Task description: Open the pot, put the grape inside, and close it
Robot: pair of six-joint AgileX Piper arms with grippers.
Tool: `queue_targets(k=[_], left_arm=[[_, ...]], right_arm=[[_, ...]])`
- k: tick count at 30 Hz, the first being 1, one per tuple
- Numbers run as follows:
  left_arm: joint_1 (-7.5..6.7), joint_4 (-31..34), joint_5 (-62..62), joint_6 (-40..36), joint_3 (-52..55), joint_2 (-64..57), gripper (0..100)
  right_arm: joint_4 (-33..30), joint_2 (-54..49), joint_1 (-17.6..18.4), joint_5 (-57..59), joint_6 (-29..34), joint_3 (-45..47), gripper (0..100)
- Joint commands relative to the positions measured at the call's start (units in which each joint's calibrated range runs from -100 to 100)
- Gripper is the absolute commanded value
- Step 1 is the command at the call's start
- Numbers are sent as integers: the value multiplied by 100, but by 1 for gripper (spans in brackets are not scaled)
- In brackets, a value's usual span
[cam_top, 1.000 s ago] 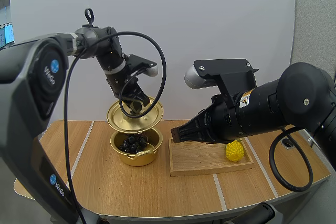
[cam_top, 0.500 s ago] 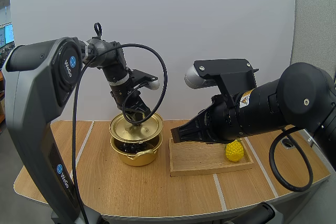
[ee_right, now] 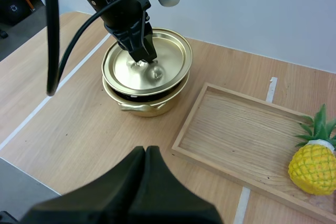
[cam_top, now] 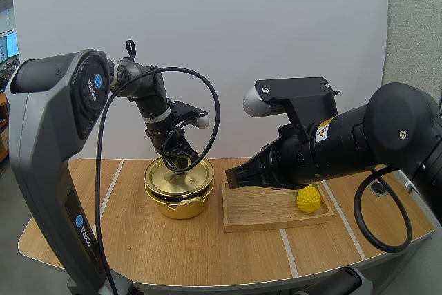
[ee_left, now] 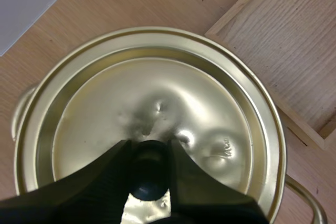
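Observation:
The gold lid (cam_top: pixel 181 173) hangs just above the gold pot (cam_top: pixel 181 205) at the table's left. My left gripper (cam_top: pixel 181 162) comes down from above, shut on the lid's black knob (ee_left: pixel 149 174). In the left wrist view its fingertips (ee_left: pixel 122 153) pinch that knob over the dented lid (ee_left: pixel 168 103). From the right wrist view the lid (ee_right: pixel 168 59) hangs a little askew, with a dark gap above the pot's rim (ee_right: pixel 140 106). The grapes are hidden under it. My right gripper (cam_top: pixel 231 177) hovers shut over the wooden tray's left end, holding nothing; its fingers form one wedge (ee_right: pixel 146 153).
A wooden tray (cam_top: pixel 273 215) lies right of the pot, close to it. A yellow toy pineapple (cam_top: pixel 309 198) stands at the tray's right end. Bare wood stretches in front of the pot and the tray.
My left gripper has lowered the lid closer to the pot, covering the dark grapes. The right arm has stayed still.

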Motion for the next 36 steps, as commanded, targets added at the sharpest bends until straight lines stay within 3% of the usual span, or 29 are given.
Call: queue_targets(k=[1, 14, 36], left_arm=[[-13, -96, -207, 28, 29, 28, 0], [-13, -73, -743, 135, 594, 260, 0], [-13, 25, 234, 135, 518, 0, 0]], right_arm=[[-45, -48, -25, -55, -64, 18, 0], [-45, -48, -25, -55, -64, 18, 0], [-39, -48, -25, -72, -64, 18, 0]])
